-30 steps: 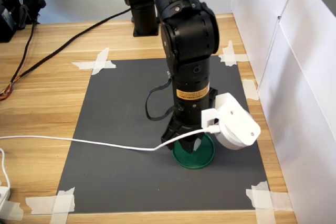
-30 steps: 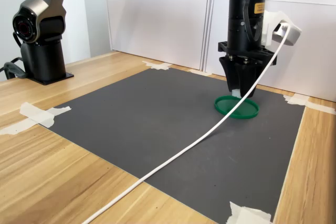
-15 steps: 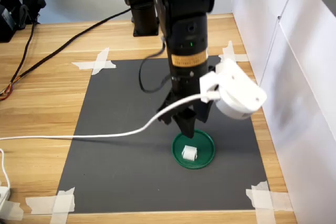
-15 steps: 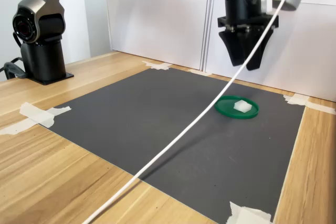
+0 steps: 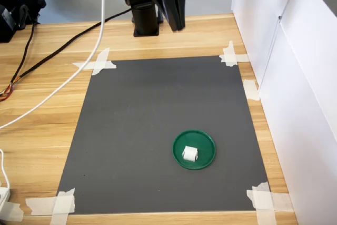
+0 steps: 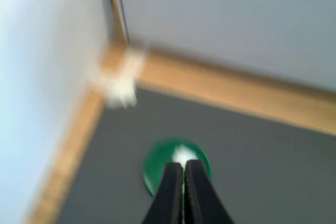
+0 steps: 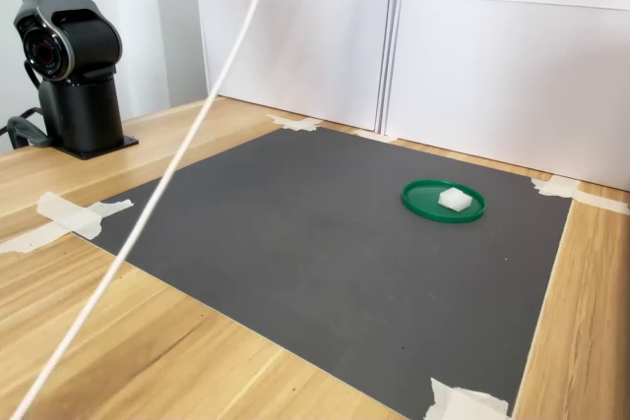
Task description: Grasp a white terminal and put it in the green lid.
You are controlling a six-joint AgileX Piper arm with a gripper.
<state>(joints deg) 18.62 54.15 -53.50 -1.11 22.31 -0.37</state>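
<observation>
The green lid [image 5: 194, 149] lies on the black mat, toward the first exterior view's lower right. The white terminal [image 5: 189, 154] rests inside it, slightly off centre. Both show again in the second exterior view, the lid [image 7: 444, 201] with the terminal [image 7: 454, 199] in it. My gripper [image 5: 176, 23] hangs high near the first exterior view's top edge, far from the lid. In the blurred wrist view the gripper [image 6: 183, 167] is shut and empty, with the lid [image 6: 155, 162] and terminal [image 6: 181, 154] far beneath it.
The black mat [image 5: 158, 109] is taped at its corners [image 5: 97, 61] to a wooden table. White panels [image 5: 295, 77] wall the first exterior view's right side. The arm's base [image 7: 74, 76] stands at the second exterior view's left. A white cable [image 7: 157, 194] hangs across, and black cables [image 5: 58, 51] run over the table.
The gripper let go of the terminal, which stays in the lid. The arm rose high and drew back toward its base, and the fingers closed. The white cable swung up with it.
</observation>
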